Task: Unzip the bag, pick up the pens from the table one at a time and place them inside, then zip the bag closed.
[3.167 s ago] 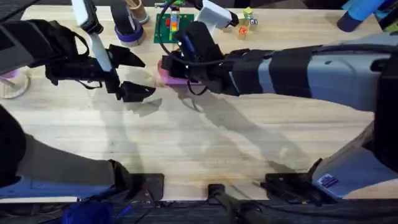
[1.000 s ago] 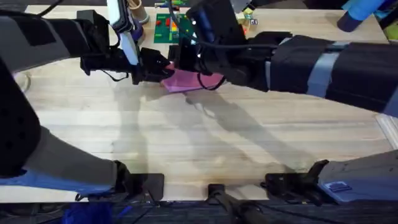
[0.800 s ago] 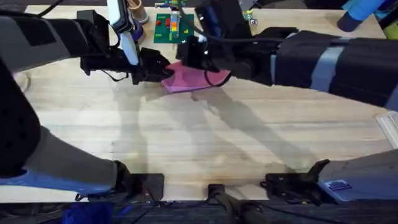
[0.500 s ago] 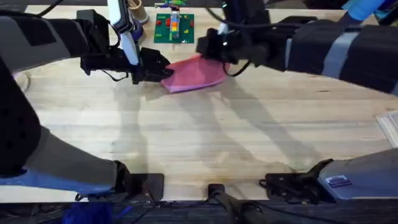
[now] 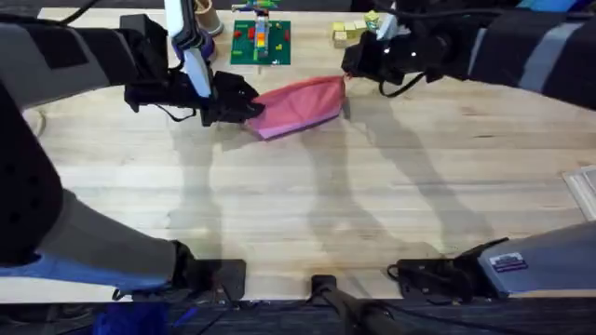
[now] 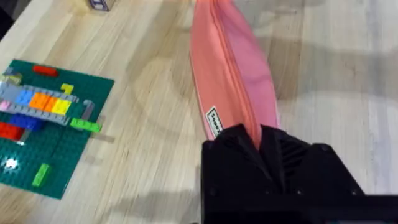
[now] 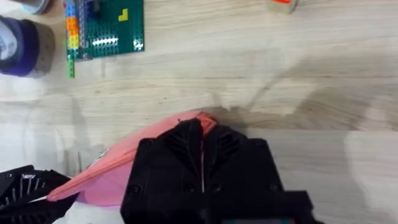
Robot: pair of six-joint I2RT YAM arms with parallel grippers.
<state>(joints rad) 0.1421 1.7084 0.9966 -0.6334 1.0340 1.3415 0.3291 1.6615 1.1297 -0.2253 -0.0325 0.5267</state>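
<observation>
the left gripper (image 6: 260, 140) is clamped on the near end of the pink pencil pouch (image 6: 233, 81), which stretches away from its jaws along the butcher-block table (image 5: 307, 214). at the pouch's far end the right gripper (image 7: 202, 134) is pinched tight, apparently on the zipper pull. this looks like the zipping step, nearly run out; next it calls for the right gripper to let go and move away.

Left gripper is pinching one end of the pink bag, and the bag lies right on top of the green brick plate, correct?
Not quite. The left gripper does pinch one end of the bag, but the bag lies on the bare table, apart from the green brick plate. The overhead view shows the gap.
</observation>
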